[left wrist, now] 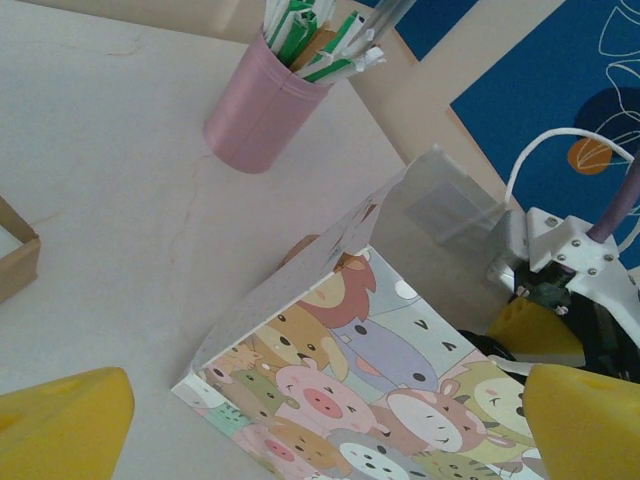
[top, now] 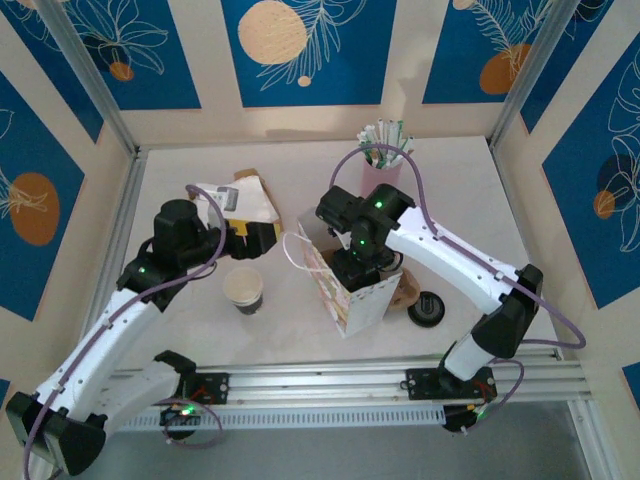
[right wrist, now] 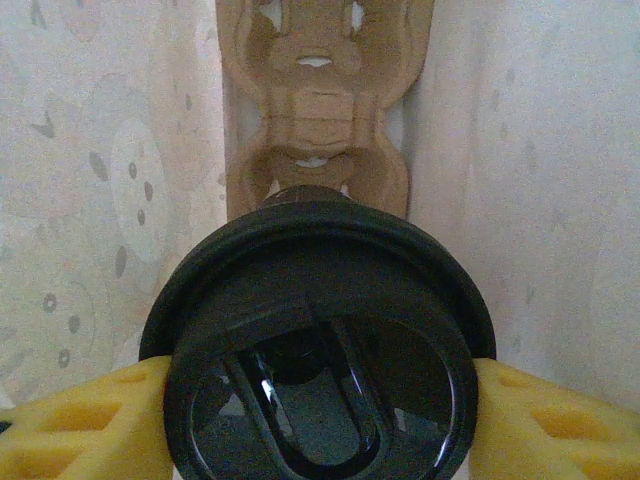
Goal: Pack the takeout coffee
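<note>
**Holding coffee inside bag**

Clamps right gripper (right wrist: 320, 405) on the coffee (right wrist: 318, 320), with one yellow finger (right wrist: 85, 425) pressed against each side of the black lid. Sets the coffee inside the bag (right wrist: 110, 150), between its pale walls and above a brown cardboard carrier (right wrist: 315, 110) deeper down. Cannot tell whether the cup touches the carrier.

From the top camera, places the right gripper down in the open mouth of the bag, which stands upright near the middle of the table (top: 300, 340).

Holds left gripper (left wrist: 325, 425) with fingers wide apart, gripping nothing, near the bag's left side and facing its cartoon-animal print.

Other items on the table:
- Lidless cup (top: 243, 288), upright, left of the bag and apart from it.
- Loose lid (top: 427, 308), flat, right of the bag.
- Pink cup (left wrist: 255, 115) of wrapped straws, upright, behind the bag toward the back wall.
</note>
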Available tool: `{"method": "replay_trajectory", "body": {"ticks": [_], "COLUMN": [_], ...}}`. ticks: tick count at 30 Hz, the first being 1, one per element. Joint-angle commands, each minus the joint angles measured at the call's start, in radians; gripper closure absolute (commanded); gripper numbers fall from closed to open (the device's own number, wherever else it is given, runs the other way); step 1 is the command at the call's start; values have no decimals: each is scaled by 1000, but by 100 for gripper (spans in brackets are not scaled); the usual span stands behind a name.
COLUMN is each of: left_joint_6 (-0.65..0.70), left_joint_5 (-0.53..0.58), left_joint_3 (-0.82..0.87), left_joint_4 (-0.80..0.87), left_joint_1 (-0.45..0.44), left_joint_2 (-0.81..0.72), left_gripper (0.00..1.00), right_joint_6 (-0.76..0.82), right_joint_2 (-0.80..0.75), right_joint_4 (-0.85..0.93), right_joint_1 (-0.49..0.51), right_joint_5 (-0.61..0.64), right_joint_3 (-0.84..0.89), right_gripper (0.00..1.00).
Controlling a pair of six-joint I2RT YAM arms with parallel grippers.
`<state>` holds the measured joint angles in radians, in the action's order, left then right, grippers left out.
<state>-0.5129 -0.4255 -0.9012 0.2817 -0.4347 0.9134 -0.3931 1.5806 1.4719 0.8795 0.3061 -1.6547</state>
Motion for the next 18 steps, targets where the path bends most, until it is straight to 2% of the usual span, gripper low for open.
{"method": "replay_trajectory", "body": {"ticks": [1, 18], "left_joint_6": [33, 48], "left_joint_5": [-4, 8], "left_joint_3": [8, 16], "left_joint_4": [-31, -36], "left_joint_1": [-16, -24], "left_joint_2": [-3, 5], "left_gripper": [0, 0], "right_joint_6": [12, 11], "right_joint_2": [-28, -42], "right_joint_4": [-9, -39], "right_joint_1": [7, 4], "right_joint_5": [-20, -4], "right_joint_3": [18, 43], "right_gripper": [43, 43]}}
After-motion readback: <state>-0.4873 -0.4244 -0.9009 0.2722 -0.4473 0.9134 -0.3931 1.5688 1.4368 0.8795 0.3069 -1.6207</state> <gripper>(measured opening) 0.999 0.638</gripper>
